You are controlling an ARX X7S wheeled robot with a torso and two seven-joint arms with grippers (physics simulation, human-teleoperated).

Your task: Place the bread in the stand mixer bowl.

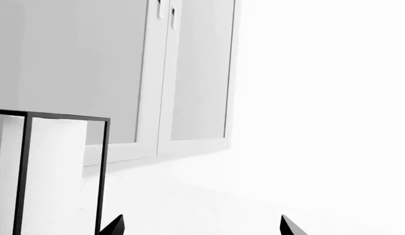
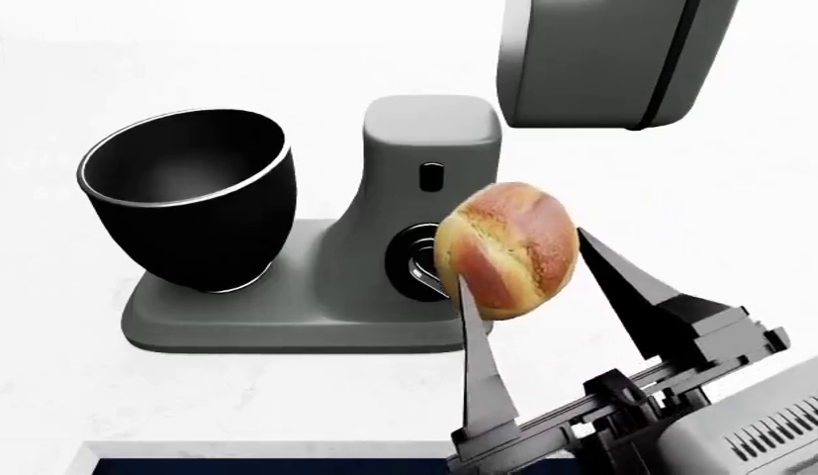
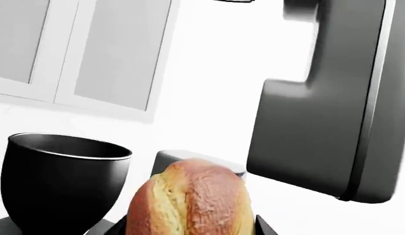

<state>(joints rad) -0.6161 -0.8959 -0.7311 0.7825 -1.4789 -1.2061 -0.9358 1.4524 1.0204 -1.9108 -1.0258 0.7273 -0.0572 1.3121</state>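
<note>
My right gripper (image 2: pixel 521 262) is shut on the bread (image 2: pixel 506 249), a golden-brown roll with a paler split, and holds it in the air in front of the mixer's column. The roll fills the lower middle of the right wrist view (image 3: pixel 192 200). The stand mixer bowl (image 2: pixel 191 198), glossy black with a thin silvery rim, sits empty on the mixer's base, to the left of the roll; it also shows in the right wrist view (image 3: pixel 61 183). My left gripper (image 1: pixel 199 226) is open and empty, out of the head view; only its dark fingertips (image 1: pixel 114 226) show.
The grey mixer body (image 2: pixel 428 178) with a dial stands on the white counter, its tilted head (image 2: pixel 613 59) raised above and to the right of the roll. White cabinet doors (image 1: pixel 182 73) and a black-framed white panel (image 1: pixel 55 171) face the left wrist camera.
</note>
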